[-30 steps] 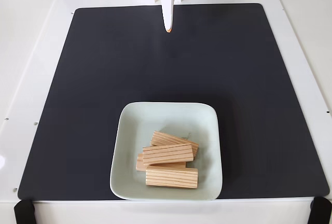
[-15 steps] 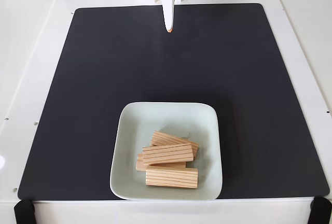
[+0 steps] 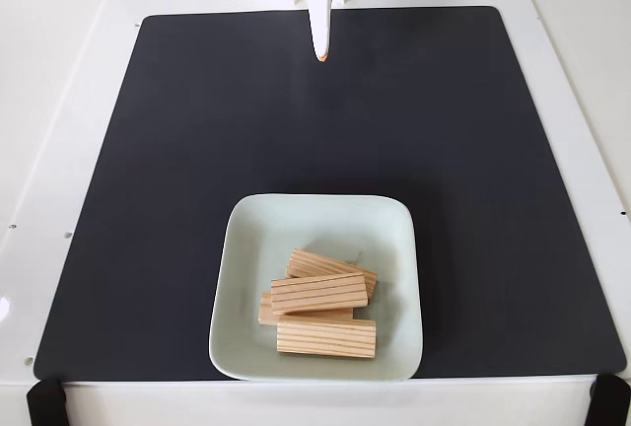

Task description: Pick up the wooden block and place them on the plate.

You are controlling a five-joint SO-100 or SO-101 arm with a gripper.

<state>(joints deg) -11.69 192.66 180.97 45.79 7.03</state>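
Since all four blocks (image 3: 325, 308) lie piled on the plate (image 3: 317, 221) at lower centre, the task looks finished — the pincer (image 3: 319, 53), pressed together and empty, hangs at top centre; nothing calls for another grasp.

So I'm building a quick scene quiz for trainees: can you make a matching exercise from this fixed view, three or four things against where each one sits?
Things:
1. wooden blocks
2. plate
3. tool
4. black mat

Places:
A. at the top edge, over the mat
B. piled on the plate
C. covers most of the white table
D. near the mat's bottom edge

Pairs: 1-B, 2-D, 3-A, 4-C
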